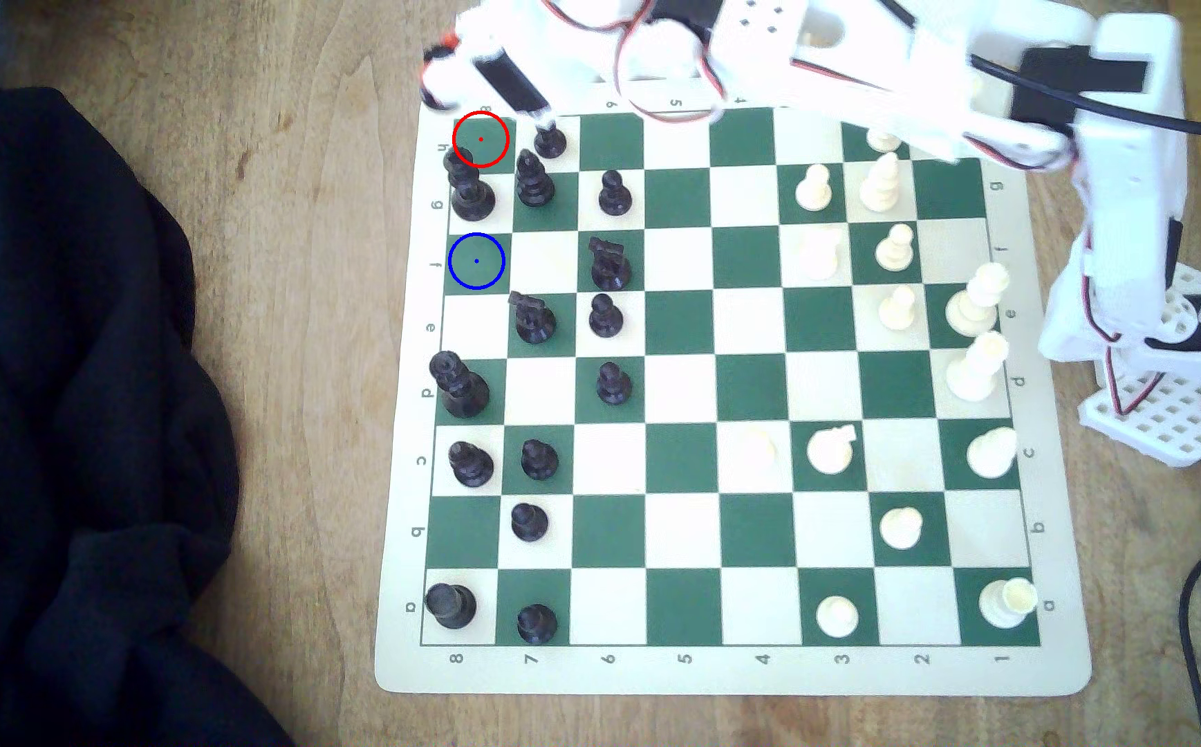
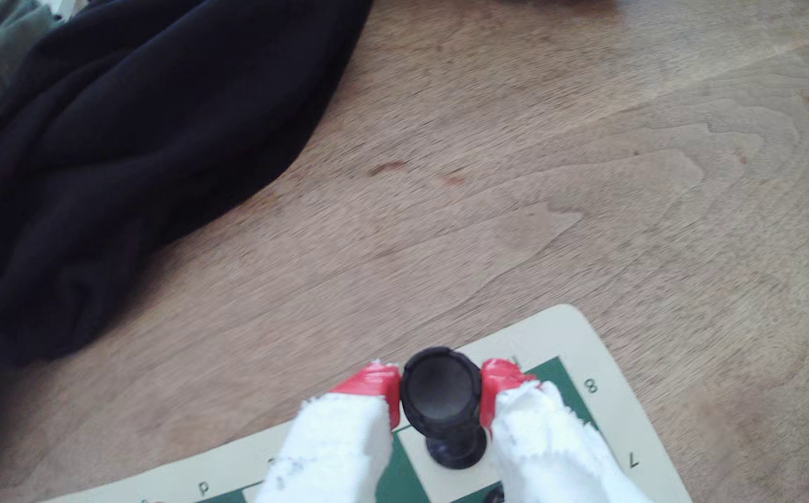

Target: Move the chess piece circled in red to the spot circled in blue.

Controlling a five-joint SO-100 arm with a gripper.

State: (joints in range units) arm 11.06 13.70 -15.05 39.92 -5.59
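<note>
Rook (image 2: 441, 392) sits pinched between the hand's (image 2: 441, 387) red fingertips (image 2: 373, 382) (lifted above the board (image 2: 605, 367)).

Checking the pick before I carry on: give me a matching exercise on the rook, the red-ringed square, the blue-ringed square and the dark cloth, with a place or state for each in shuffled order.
Things:
1. rook
2. red-ringed square
3. blue-ringed square
4. dark cloth

Places or states:
A. bare, at the corner of the board
B. lying on the wooden table, off the board
C. clamped in the gripper
D. bare, on the board's edge, with a tall black piece between it and the corner

Pairs: 1-C, 2-A, 3-D, 4-B.
</note>
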